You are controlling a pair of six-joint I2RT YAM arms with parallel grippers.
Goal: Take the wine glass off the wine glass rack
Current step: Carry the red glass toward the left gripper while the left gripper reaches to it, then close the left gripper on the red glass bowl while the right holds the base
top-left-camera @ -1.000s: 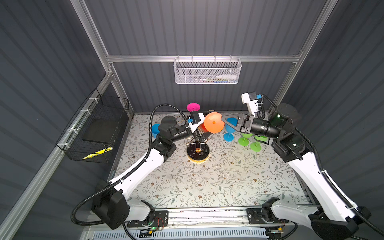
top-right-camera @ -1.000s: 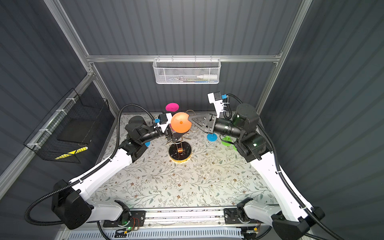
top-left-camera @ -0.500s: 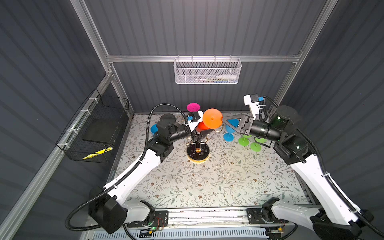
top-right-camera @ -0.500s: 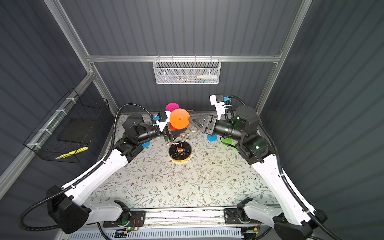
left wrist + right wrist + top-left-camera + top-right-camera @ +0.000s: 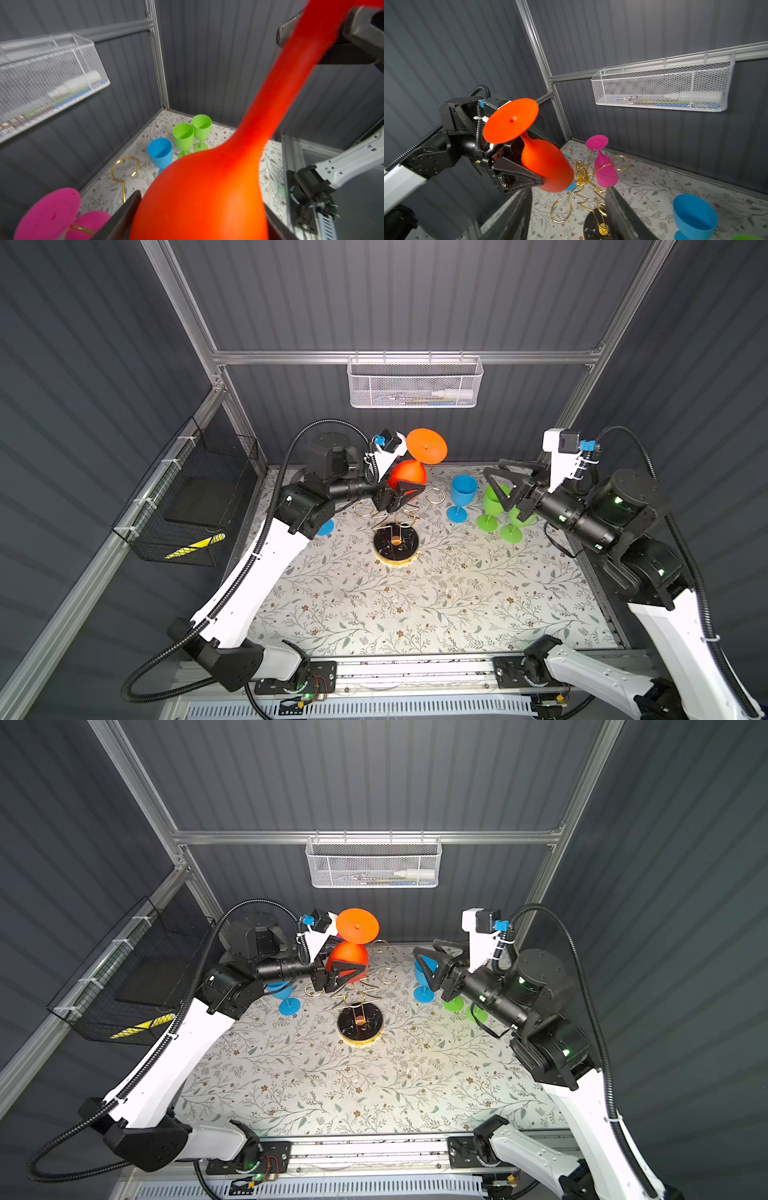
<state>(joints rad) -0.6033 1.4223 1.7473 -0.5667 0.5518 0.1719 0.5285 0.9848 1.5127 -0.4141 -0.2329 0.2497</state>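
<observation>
the tabletop [image 5: 415, 605], covered in a pale cloth printed with leafy sprigs, is carrying five things. the wine glass rack [image 5: 395, 546] is standing on its round black base near the middle. to its right, nearer the back wall, a blue glass [image 5: 461, 491] is standing upright. a green glass [image 5: 488, 506] and a second green glass [image 5: 511, 533] are standing close together just beside it. a partly hidden blue glass [image 5: 289, 1006] is standing at the left side.
</observation>
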